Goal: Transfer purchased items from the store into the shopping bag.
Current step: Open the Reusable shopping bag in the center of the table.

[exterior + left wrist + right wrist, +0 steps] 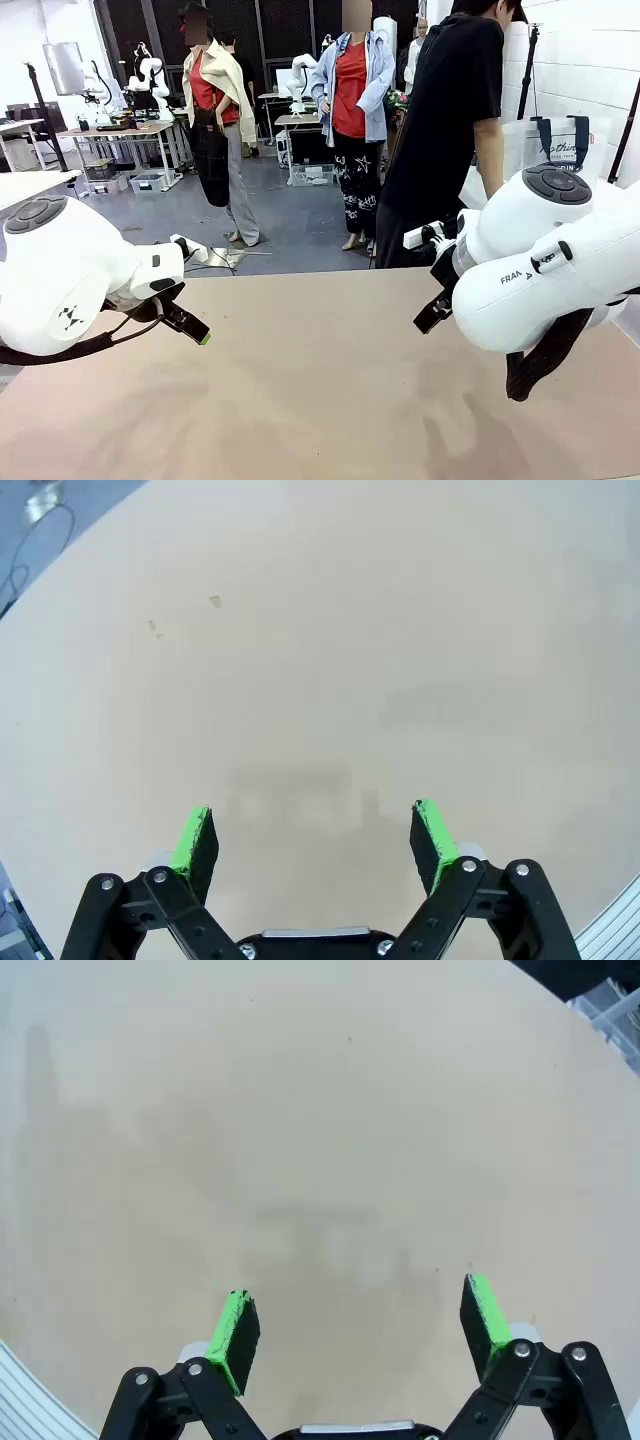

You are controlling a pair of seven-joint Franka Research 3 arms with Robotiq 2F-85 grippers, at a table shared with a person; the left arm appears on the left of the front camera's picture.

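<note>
- Shopping bag (548, 150): at the far right in the front view, behind the right arm (540, 260). Translucent white, upright, navy handles (560, 125) raised, dark script across its face. Lower part hidden by that arm, so impossible to tell what it rests on.
- Person (450, 120): black T-shirt, at the far side of the table toward the right, turned toward the bag. Forearm (489, 150) hanging just beside the bag's left edge; touching it or not, unclear.
- Table (300, 390): tan top stretching between the two arms. A few small marks (215, 601) on it in the left wrist view, and soft shadows under both sets of fingers.
- In the way: the white bulk of the right arm, between the front camera and the bag's lower half.
- Left arm (60, 280): low at the table's left side, wrist angled down toward the middle.
- Left gripper (315, 825): jaws spread wide, green pads (195, 835) well apart with only tabletop seen between them. Empty, hanging above the surface without touching it.
- Right gripper (360, 1315): likewise spread wide, pads (482, 1310) well apart over plain tabletop. Empty, clear of the surface, over the table's right side and well apart from the bag.
</note>
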